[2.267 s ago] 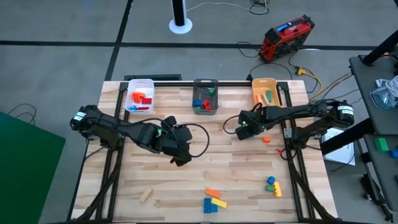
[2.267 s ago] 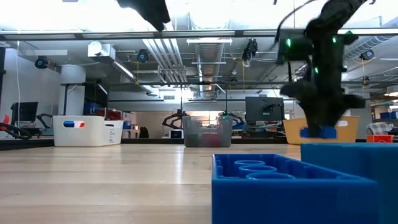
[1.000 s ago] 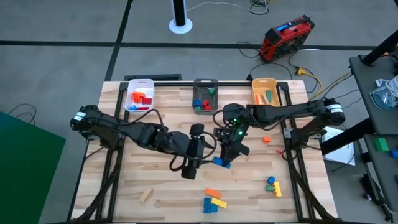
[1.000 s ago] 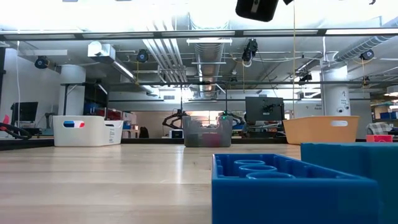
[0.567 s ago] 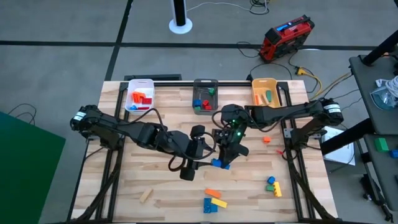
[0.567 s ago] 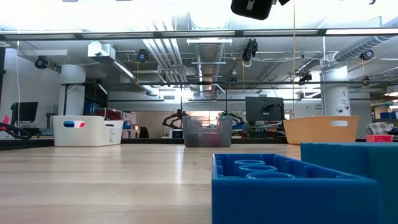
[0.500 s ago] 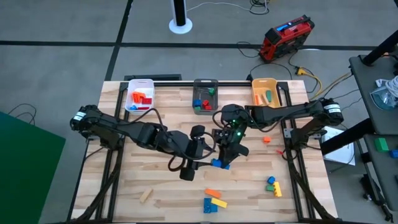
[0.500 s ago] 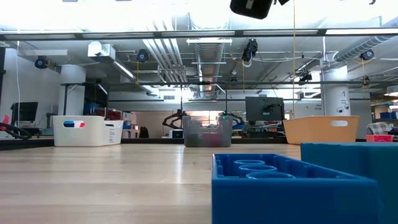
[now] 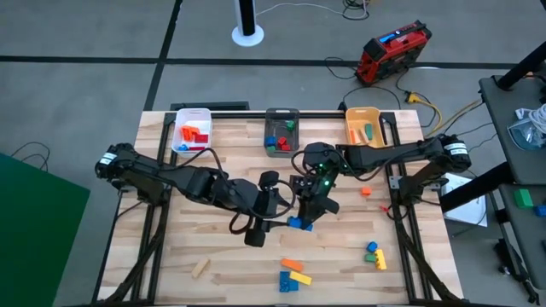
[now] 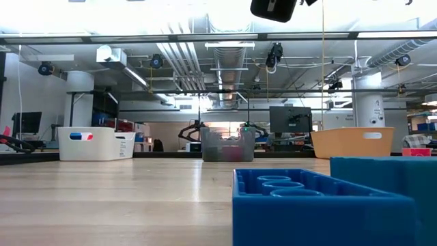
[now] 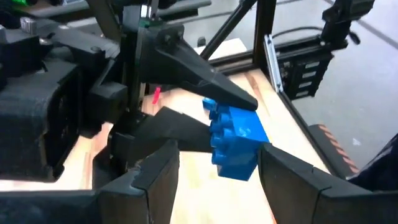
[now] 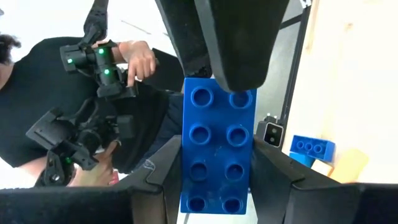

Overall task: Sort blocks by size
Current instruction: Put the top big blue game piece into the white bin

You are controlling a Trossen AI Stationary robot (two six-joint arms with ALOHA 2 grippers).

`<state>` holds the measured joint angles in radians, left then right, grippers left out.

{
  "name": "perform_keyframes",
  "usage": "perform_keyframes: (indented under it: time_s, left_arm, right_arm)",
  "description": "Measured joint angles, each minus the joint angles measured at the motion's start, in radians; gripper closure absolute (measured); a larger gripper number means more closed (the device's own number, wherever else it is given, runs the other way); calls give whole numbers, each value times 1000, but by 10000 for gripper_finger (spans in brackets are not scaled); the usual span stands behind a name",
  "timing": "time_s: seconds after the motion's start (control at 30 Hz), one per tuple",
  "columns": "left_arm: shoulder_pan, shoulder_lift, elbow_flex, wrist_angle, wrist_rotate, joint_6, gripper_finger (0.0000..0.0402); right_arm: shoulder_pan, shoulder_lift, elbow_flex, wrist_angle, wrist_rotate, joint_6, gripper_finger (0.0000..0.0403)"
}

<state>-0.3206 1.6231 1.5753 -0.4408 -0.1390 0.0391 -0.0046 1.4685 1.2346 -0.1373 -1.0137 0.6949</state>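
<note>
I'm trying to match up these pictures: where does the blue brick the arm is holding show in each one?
High view: blue brick at table centre, between both grippers.
Low view: not visible.
Left wrist view: centre, in the right gripper.
Right wrist view: centre.
Shared landmark: the brick's studs.

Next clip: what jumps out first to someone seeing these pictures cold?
Mid-table, the two arms meet over one blue block: the right gripper is shut on it, and the left gripper faces it with fingers open on either side, as if for a handover. Three bins line the far edge: a white bin, a grey bin and an orange bin. Loose blocks lie near the front.
</note>
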Motion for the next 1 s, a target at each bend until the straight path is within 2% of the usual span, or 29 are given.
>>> perform_keyframes:
  time_s: [0.17, 0.7, 0.83, 1.0]
  left_arm:
    - [-6, -8, -1, -62, -1, -7, 208]
    - [0, 8, 0, 46, 2, 27, 209]
    - [1, 10, 0, 51, 0, 47, 235]
    - [6, 10, 0, 61, 2, 64, 302]
  right_arm:
    - [-4, -2, 0, 9, 15, 4, 270]
    - [-2, -2, 9, 69, -8, 1, 270]
    - [-2, -2, 27, 71, -8, -5, 270]
    - [0, -1, 40, 67, -9, -9, 270]
